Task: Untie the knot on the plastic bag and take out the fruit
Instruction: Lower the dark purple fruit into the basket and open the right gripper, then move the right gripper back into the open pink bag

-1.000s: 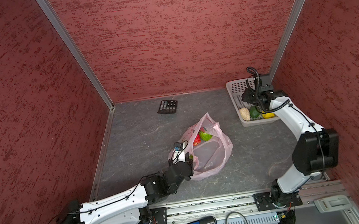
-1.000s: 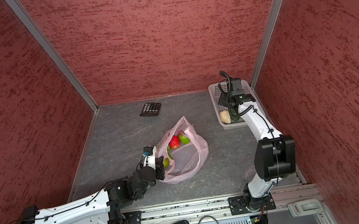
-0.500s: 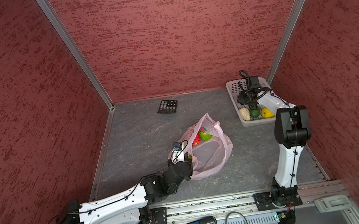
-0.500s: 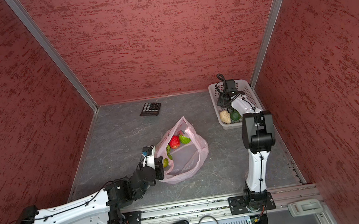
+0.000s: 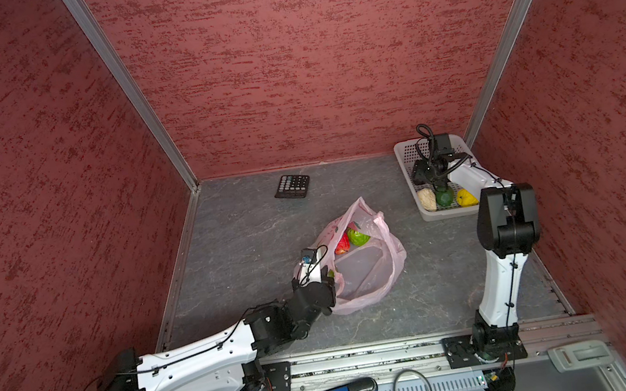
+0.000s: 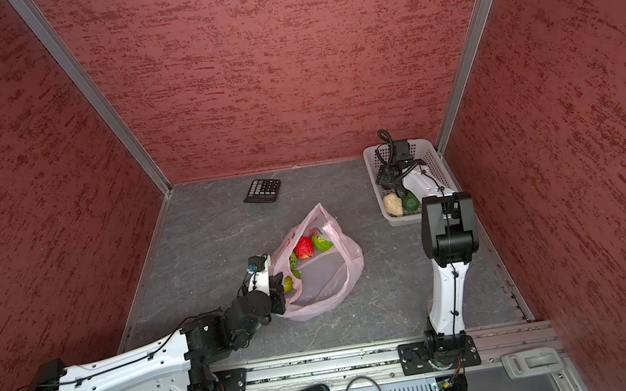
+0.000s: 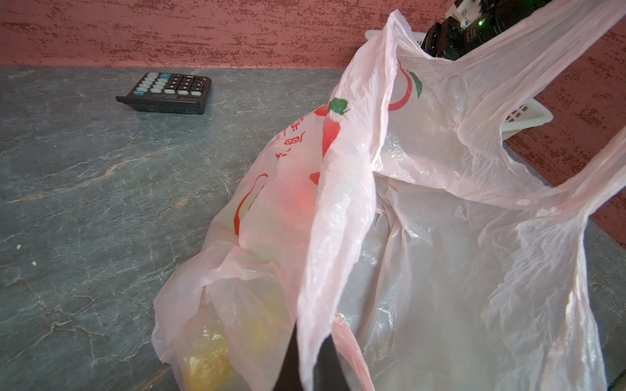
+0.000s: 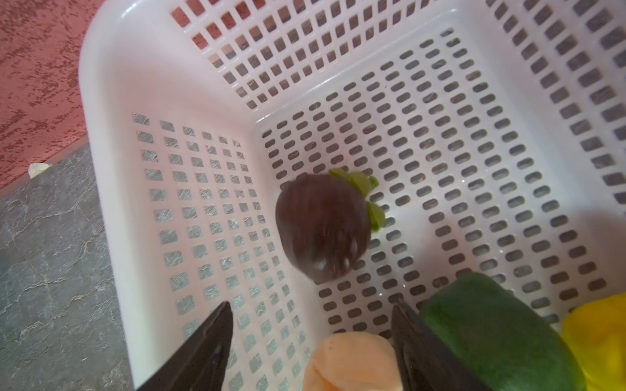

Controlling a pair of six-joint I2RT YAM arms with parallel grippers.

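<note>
Red textured walls close in a grey marbled tabletop. Near its middle lies the plastic bag, pale pink and slumped, its mouth gaping upward and to the right. No knot shows, and in the left wrist view the handle loops hang apart. In the far right corner sits a white perforated basket, well apart from the bag, and a black calculator lies by the back wall.

The left claw is pinched tight on the bag's left edge, with film caught between its dark fingers, and holds the mouth up. The right claw hangs over the basket with its jaws wide and nothing between them.

A dark brown fruit, blurred, is on the basket floor beyond that claw. Beige, dark green and yellow pieces crowd the near end. A red piece and a light green one remain inside the bag, and another greenish piece sits by the left claw.

The untying looks done, and the step in hand is emptying the bag, roughly half finished. The next move calls for the right claw to cross to the open mouth, reach in without snagging film, and close on the red piece while the left keeps the opening up.
</note>
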